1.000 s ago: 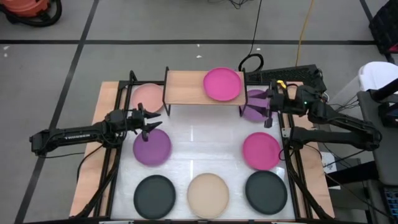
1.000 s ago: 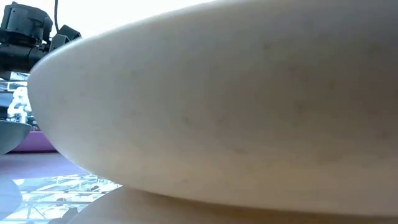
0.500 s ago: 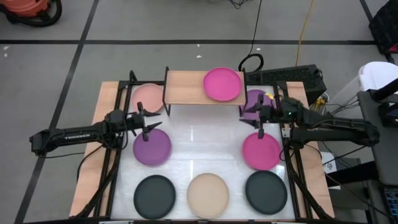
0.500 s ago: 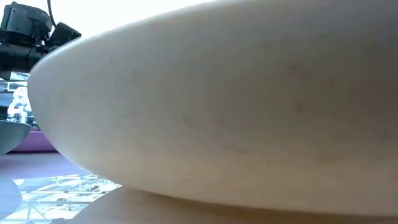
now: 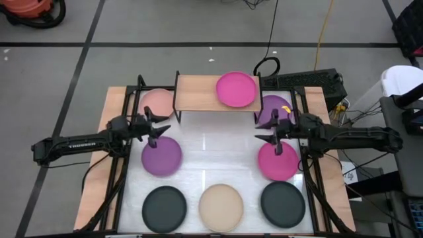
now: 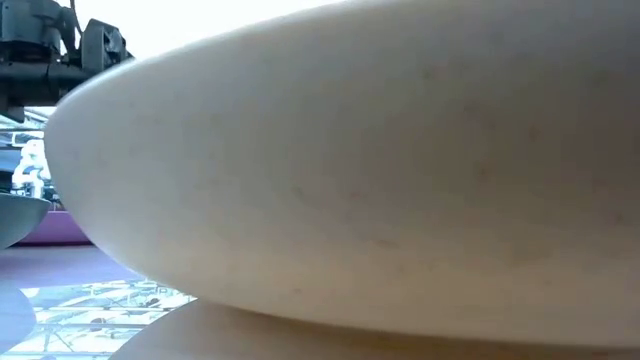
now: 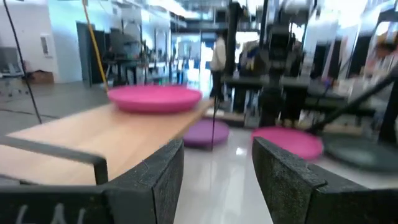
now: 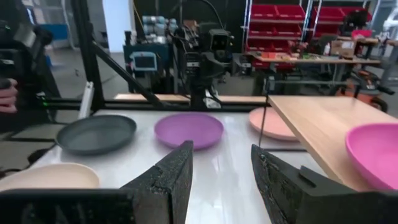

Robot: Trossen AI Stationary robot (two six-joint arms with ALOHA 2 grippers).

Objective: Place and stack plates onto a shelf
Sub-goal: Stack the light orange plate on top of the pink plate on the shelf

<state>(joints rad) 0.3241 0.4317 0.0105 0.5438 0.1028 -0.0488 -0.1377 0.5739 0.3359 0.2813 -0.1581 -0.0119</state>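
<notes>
Your white tabletop (image 5: 211, 149) carries the shelf (image 5: 195, 92) at its far side, with one magenta plate (image 5: 236, 90) resting on the right end of the wood top; the left half of that top is bare. The other plates lie flat on the table. The light pink plate (image 5: 156, 102) sits partly under the shelf's left end, and a purple plate (image 5: 271, 109) sits just beside the shelf's right end. In the middle row you have a second purple plate (image 5: 161, 157) on the left and a second magenta plate (image 5: 277, 160) on the right. Along the near edge run a black plate (image 5: 164, 209), the beige plate (image 5: 221, 207) and another black plate (image 5: 283, 203); the beige one fills almost the whole low view.

Your left gripper (image 5: 157, 129) hangs between the light pink plate and the left purple plate, its fingers (image 7: 149, 180) spread with a clear gap and nothing between them; its wrist view looks across the shelf top at the magenta plate there. Your right gripper (image 5: 272, 139) hovers at the far edge of the right magenta plate, near the purple plate by the shelf. Its fingers (image 8: 168, 177) are likewise spread and hold nothing.
</notes>
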